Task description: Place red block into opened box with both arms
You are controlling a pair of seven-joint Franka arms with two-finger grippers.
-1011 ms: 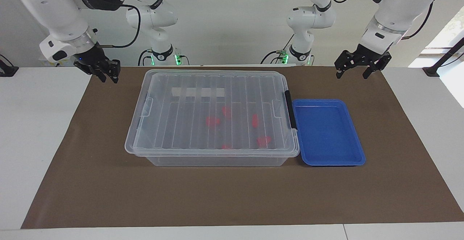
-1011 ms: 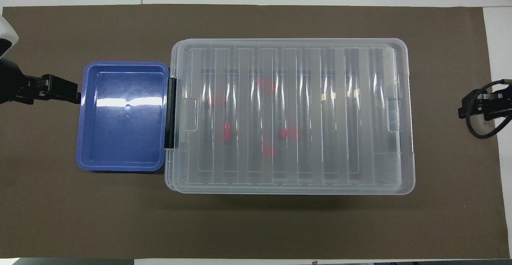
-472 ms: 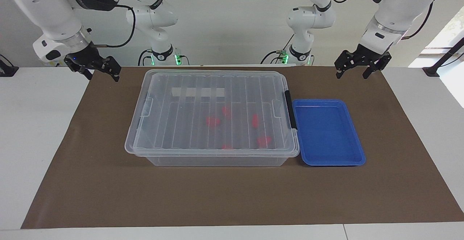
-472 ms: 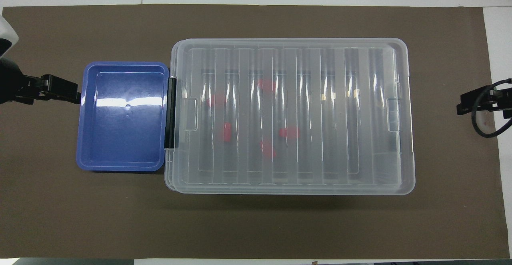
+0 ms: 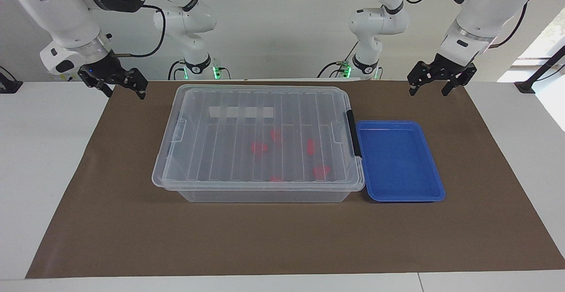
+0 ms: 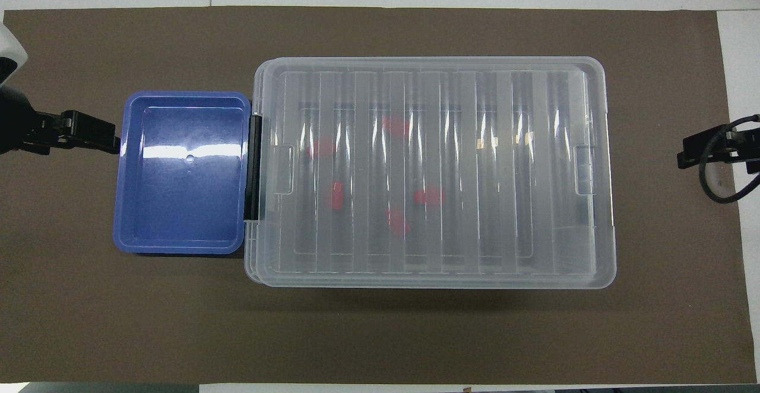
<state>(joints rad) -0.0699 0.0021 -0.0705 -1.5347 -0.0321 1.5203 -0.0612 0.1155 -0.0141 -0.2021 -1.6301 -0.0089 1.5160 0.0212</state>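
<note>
Judging by how things lie, the task looks finished or close to it: the box sits on the brown mat with its ribbed lid down over it, and the red pieces show through the clear plastic inside, none outside. I count 5 red pieces in the box in the overhead view; the faint red spot at the lid's edge in the facing view is one of them. The small oblong one is most likely the red block of the task, lying on the box floor toward the end with the black latch. There is 1 box, 1 lid, 1 latch visible, 1 blue tray touching the box's latch end and holding nothing, and 1 mat on 1 white bench. Of the arms, 2 bulky ones carry fingers and 2 thinner ones stand at the wall. The left fingers hang spread and hold nothing, above the mat's edge, with the tray below and just inward of them. The right fingers are likewise spread and hold nothing, over the mat's edge, the box lying inward of them and well apart. Nothing seems left but perhaps clipping the latch, if it is not yet shut; that I cannot tell.
</note>
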